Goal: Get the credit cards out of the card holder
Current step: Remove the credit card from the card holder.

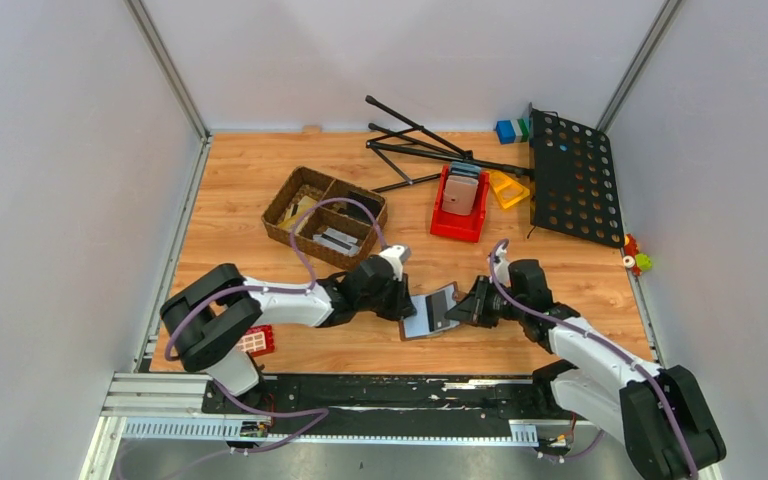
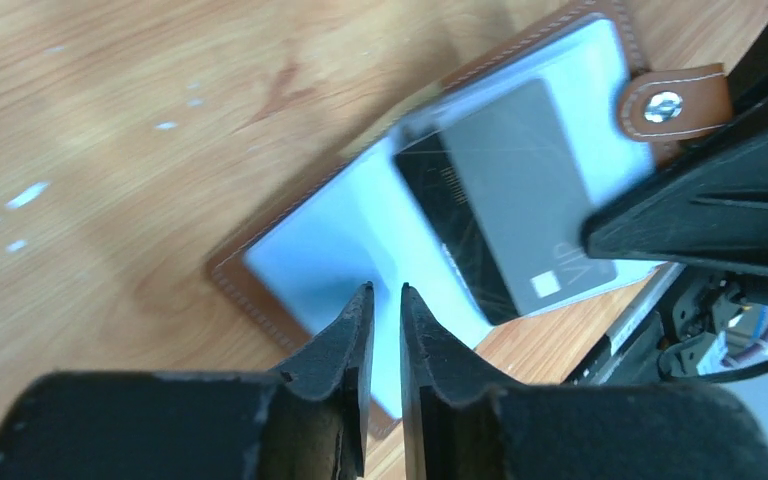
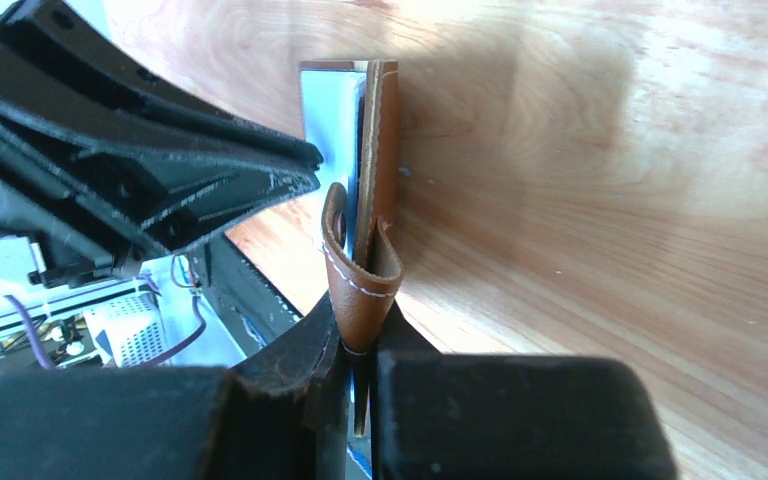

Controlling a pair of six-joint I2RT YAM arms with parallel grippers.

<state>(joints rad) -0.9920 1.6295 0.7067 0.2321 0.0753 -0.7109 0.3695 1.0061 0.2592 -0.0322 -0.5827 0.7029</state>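
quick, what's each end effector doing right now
left end effector: nearly shut over the pale sleeve of the card holder, grip cannot be told
right end effector: shut on the card holder at its tab clasp

The card holder [image 1: 430, 312] is lying open, pale inside facing up, with a dark credit card [image 1: 436, 311] showing on it. The left gripper [image 1: 407, 303] is touching its left edge and the right gripper [image 1: 463, 308] its right edge. A wicker basket [image 1: 285, 191] is sitting behind it, leftward.
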